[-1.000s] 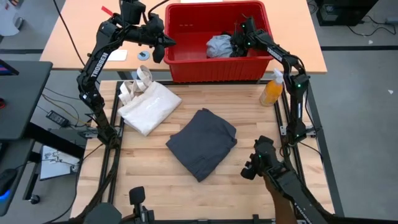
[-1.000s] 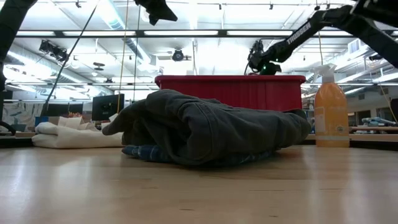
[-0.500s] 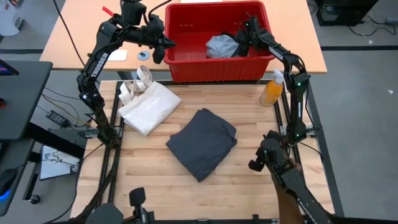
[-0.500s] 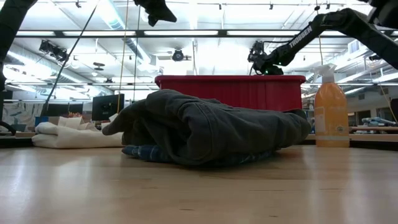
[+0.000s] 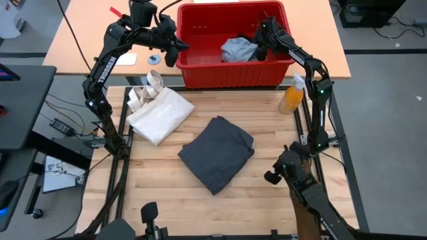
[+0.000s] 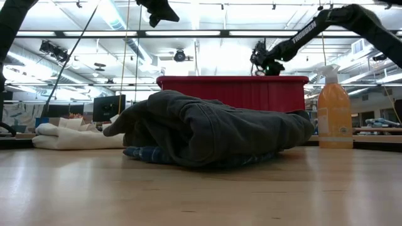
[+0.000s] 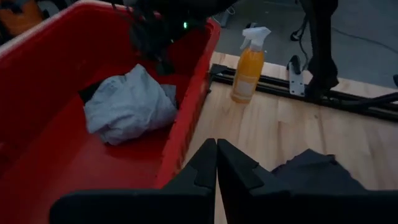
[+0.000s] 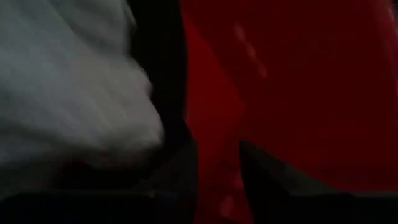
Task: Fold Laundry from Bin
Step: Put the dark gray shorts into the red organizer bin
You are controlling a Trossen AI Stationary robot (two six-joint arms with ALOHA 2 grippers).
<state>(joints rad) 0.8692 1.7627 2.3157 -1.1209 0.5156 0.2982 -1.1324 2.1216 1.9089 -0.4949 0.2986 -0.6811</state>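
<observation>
Laundry: a light grey garment (image 5: pixel 238 49) and a black piece (image 7: pixel 93 90) lie in the red bin (image 5: pixel 200 67); a folded charcoal garment (image 5: pixel 217 153) rests on the table (image 5: pixel 160 193). Right gripper (image 5: pixel 259 41), fingers slightly apart, reaches inside the bin beside the grey garment. Left gripper (image 5: pixel 175 52), fingers together, hovers beside the bin's left rim.

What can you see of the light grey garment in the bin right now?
The light grey garment is a soft, crumpled bundle, unfolded, lying on the floor of the red bin toward its right end. A black piece shows at its edge, partly beneath it. The right gripper sits low inside the bin right beside the bundle, at the dark cloth next to it; whether it grips anything cannot be told.
</observation>
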